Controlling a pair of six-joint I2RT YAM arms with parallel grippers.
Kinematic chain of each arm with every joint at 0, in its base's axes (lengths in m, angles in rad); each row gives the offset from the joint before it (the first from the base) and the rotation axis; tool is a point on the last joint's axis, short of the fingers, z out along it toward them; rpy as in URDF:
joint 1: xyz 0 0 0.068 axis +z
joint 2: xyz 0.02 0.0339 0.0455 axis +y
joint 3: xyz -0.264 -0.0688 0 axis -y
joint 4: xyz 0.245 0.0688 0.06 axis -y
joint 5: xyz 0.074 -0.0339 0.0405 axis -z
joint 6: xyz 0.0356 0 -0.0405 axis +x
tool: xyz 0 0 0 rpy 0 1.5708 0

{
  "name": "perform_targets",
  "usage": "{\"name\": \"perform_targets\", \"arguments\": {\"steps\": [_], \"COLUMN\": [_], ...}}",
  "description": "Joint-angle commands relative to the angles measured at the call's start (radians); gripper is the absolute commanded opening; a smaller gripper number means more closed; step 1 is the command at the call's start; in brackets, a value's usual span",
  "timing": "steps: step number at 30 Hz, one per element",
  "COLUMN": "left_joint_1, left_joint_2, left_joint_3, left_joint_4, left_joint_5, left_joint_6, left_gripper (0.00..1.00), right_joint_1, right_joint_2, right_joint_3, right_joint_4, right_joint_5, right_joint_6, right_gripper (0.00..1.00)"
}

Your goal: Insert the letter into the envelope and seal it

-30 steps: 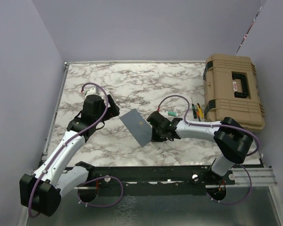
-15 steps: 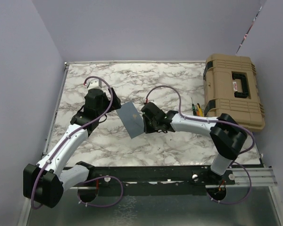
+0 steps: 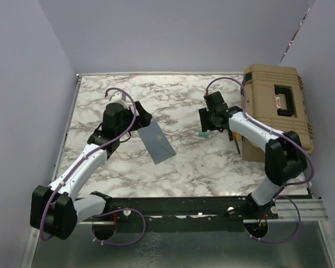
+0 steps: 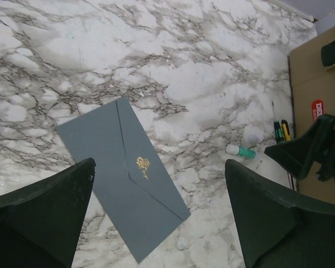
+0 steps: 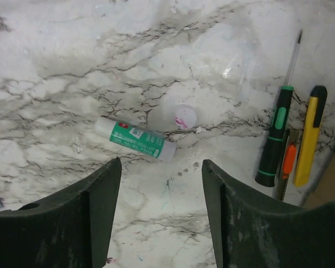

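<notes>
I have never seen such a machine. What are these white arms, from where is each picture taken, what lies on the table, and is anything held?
Two robot arms stand at the table's near edge, each ending in a two-finger gripper. One picture looks down from above and behind them. The other two come from cameras on the wrists, so the dark shapes at the bottom are the fingers. On the marble table lie a blue-grey envelope with its flap closed, a glue stick, and small tools beside a tan case. The left gripper hovers above the envelope, the right gripper above the glue stick. Both are open and hold nothing. No letter shows.
</notes>
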Motion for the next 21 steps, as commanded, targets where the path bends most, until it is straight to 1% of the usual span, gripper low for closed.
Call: {"name": "perform_targets", "arguments": {"steps": [1,2,5,9,13,15,21], "left_joint_1": [0.004,0.004,0.004,0.004,0.003,0.003,0.001], "left_joint_2": [0.013,0.016,0.036,0.049,0.054,0.053,0.045], "left_joint_3": [-0.006,0.0,0.017,0.032,0.032,0.031,0.026], "left_joint_4": [0.05,0.053,0.066,0.071,0.071,0.07,0.068], "left_joint_5": [0.124,0.138,0.187,0.197,0.201,0.202,0.201], "left_joint_6": [-0.009,-0.006,0.018,0.038,0.042,0.045,0.055], "left_gripper": [0.99,0.99,0.99,0.99,0.99,0.99,0.99], "right_joint_1": [0.01,0.009,0.007,0.002,-0.001,-0.002,-0.011], "right_joint_2": [0.088,0.094,0.115,0.174,0.204,0.214,0.274], "right_joint_3": [0.058,0.058,0.057,0.084,0.102,0.108,0.146], "right_joint_4": [-0.075,-0.063,-0.031,-0.042,-0.06,-0.064,-0.113], "right_joint_5": [-0.077,-0.098,-0.114,-0.117,-0.189,-0.197,-0.25], "right_joint_6": [-0.246,-0.286,-0.33,-0.387,-0.441,-0.459,-0.484], "right_gripper": [0.64,0.64,0.65,0.65,0.67,0.67,0.6]}}
